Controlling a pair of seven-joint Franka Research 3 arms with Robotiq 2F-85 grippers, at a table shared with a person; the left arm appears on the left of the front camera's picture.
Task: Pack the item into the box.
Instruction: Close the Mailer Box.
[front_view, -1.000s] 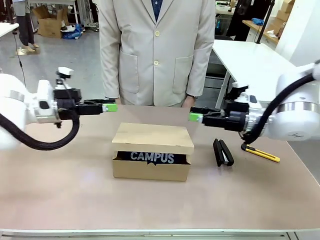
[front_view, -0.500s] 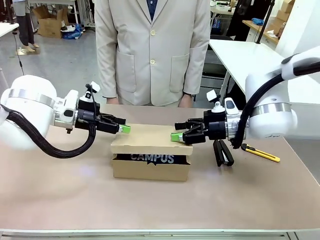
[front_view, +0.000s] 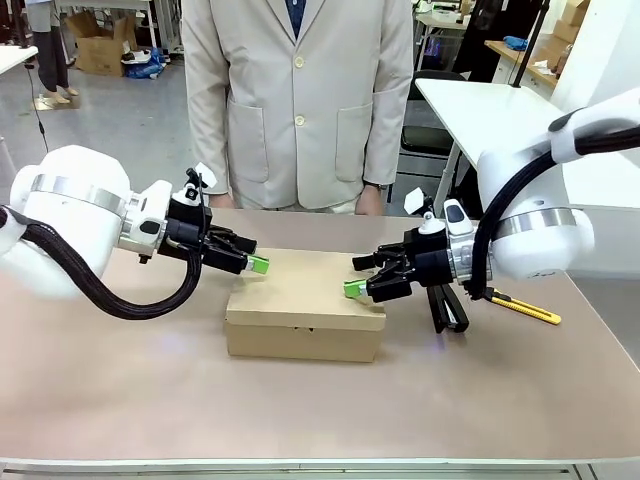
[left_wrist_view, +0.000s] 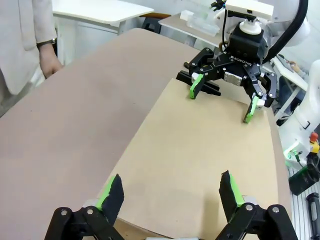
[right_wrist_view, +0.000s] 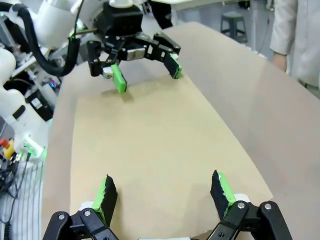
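Observation:
The brown cardboard box (front_view: 305, 310) sits mid-table with its lid flap down flat. The item is hidden. My left gripper (front_view: 257, 265) rests open at the lid's left end, green pads on or just over the cardboard. At the lid's right end my right gripper (front_view: 353, 285) is open too. In the left wrist view my left gripper (left_wrist_view: 170, 182) spans the near edge of the lid (left_wrist_view: 190, 150), with the right gripper (left_wrist_view: 222, 97) at the far edge. In the right wrist view my right gripper (right_wrist_view: 162, 187) straddles the lid (right_wrist_view: 150, 140), facing the left gripper (right_wrist_view: 147, 74).
A black stapler (front_view: 447, 305) lies just right of the box, under my right arm. A yellow utility knife (front_view: 525, 308) lies farther right. A person in a beige jacket (front_view: 300, 100) stands at the far edge, both hands (left_wrist_view: 50, 62) near the table.
Both grippers swung in from the sides and came down onto the lid. The flap went from ajar to flat, and the white lettering in the gap vanished.

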